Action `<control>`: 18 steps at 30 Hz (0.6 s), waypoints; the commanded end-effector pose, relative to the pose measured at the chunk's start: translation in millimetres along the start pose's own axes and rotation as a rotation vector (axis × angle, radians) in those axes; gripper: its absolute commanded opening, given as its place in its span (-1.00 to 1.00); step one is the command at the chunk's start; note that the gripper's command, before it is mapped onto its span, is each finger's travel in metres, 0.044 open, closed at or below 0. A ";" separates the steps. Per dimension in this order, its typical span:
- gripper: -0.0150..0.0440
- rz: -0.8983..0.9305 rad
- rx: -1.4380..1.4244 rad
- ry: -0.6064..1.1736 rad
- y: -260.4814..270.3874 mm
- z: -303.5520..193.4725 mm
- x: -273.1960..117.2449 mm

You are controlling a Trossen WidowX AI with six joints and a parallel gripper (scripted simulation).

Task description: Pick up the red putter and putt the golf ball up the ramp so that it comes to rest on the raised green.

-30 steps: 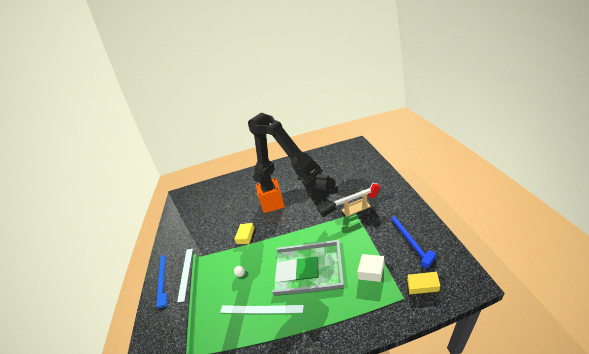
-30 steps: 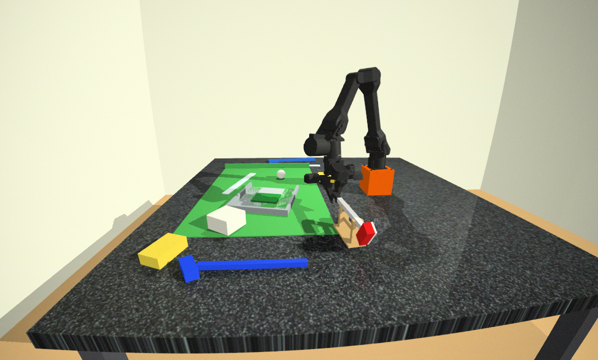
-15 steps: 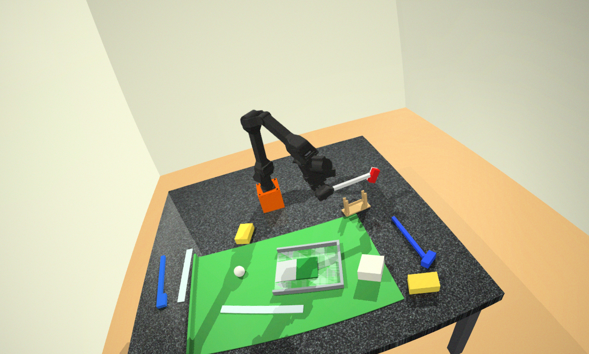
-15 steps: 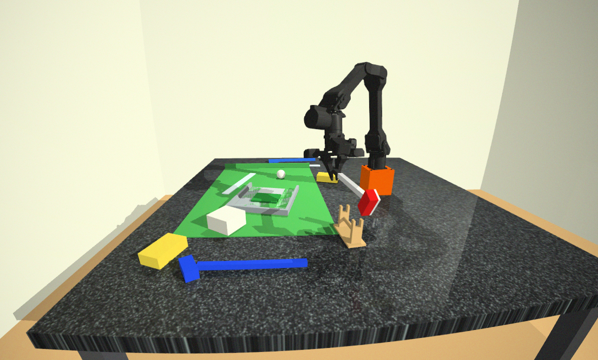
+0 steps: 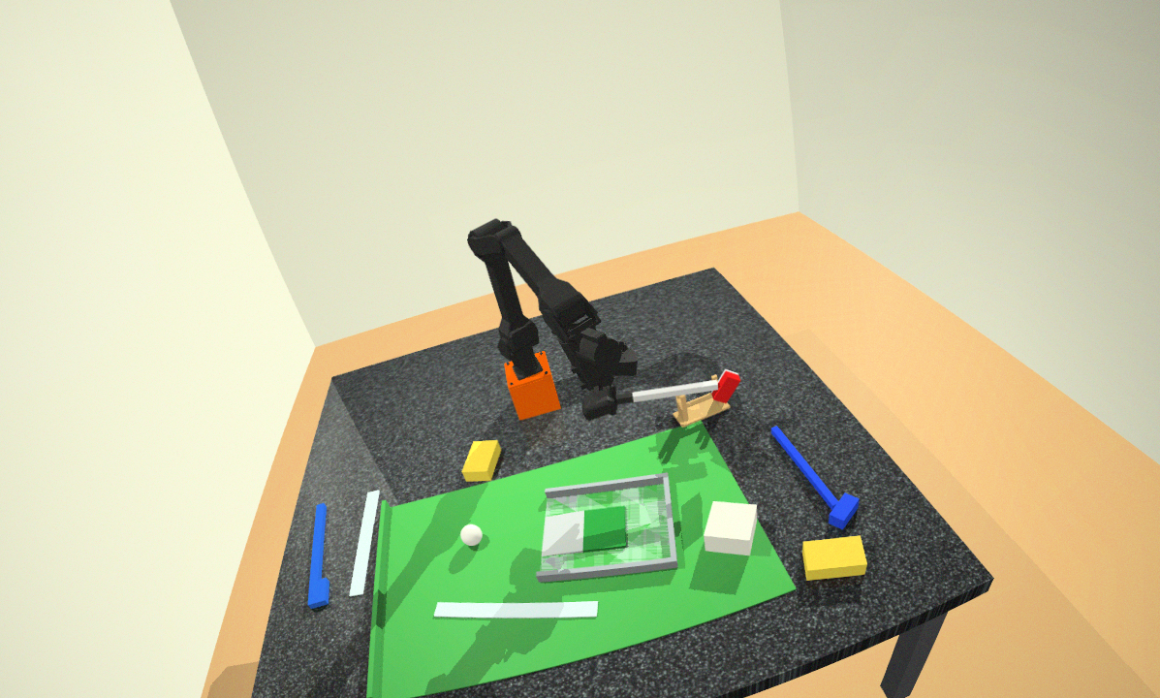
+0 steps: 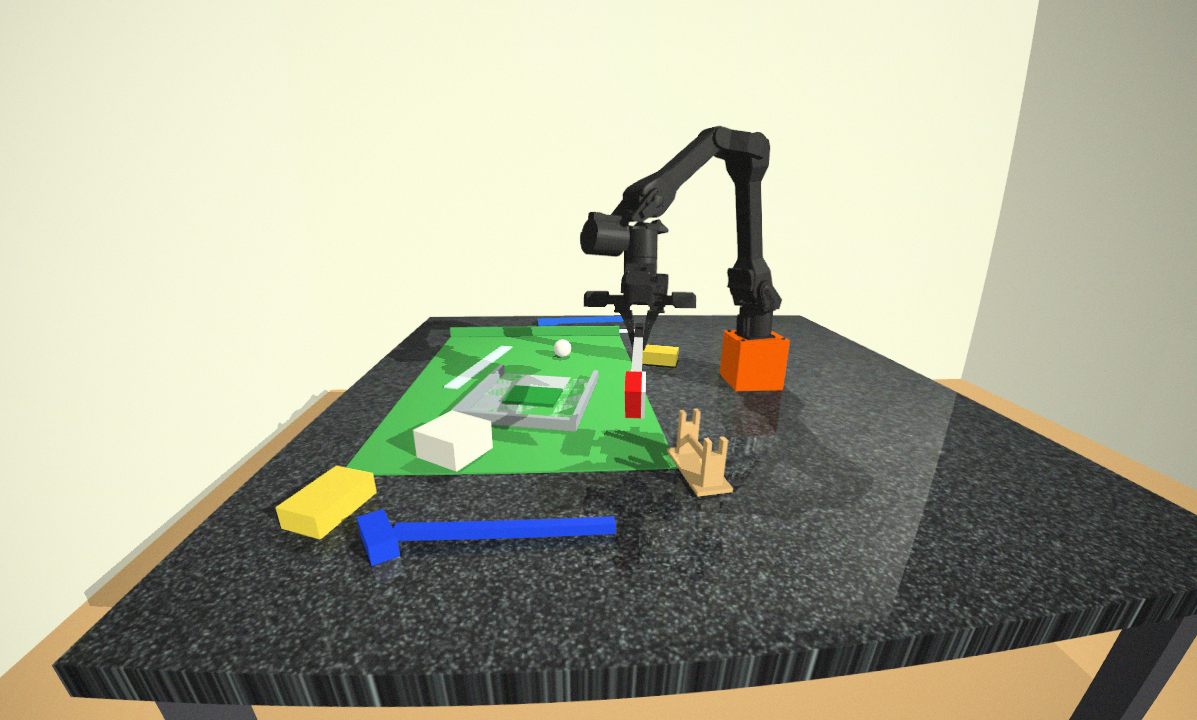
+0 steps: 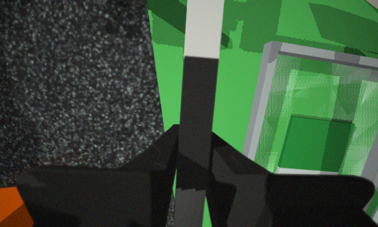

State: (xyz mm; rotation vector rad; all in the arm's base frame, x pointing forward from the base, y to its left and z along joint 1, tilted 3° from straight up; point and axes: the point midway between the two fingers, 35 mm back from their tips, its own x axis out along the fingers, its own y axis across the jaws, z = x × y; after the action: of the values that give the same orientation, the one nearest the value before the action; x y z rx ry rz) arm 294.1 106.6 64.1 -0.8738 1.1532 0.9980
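The end effector is clamped on the dark grip section of the red putter; in the wrist view one finger presses each side of the grip, and the white shaft continues past them. In the top view the putter is held clear of the desk, its shaft running from the end effector toward the right and its red head at the right end, above the wooden stand. In the exterior view the putter hangs from the end effector with the head lowest, over the right edge of the green mat, apart from the wooden stand, which stands by itself on the desk.

The golf ball rests on the left part of the green mat, well apart from the putter. The raised green sits inside a grey frame at the middle of the mat, with the pale ramp on its left side, facing the ball.

Other items:
- A white block on the mat, right of the frame.
- A white strip on the near part of the mat.
- A blue putter on the desk to the right.
- The orange arm base at the far side.
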 end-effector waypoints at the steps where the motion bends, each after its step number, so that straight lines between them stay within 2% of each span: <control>1: -0.49 -0.019 0.097 0.007 -12.8 -18.9 -7.1; 18: -0.49 -0.078 0.483 0.057 -46.0 -106.0 -30.0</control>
State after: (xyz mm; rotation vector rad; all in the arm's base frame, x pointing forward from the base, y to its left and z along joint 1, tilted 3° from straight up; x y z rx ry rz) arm 302.9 5.4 70.9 -0.6061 1.3094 0.6589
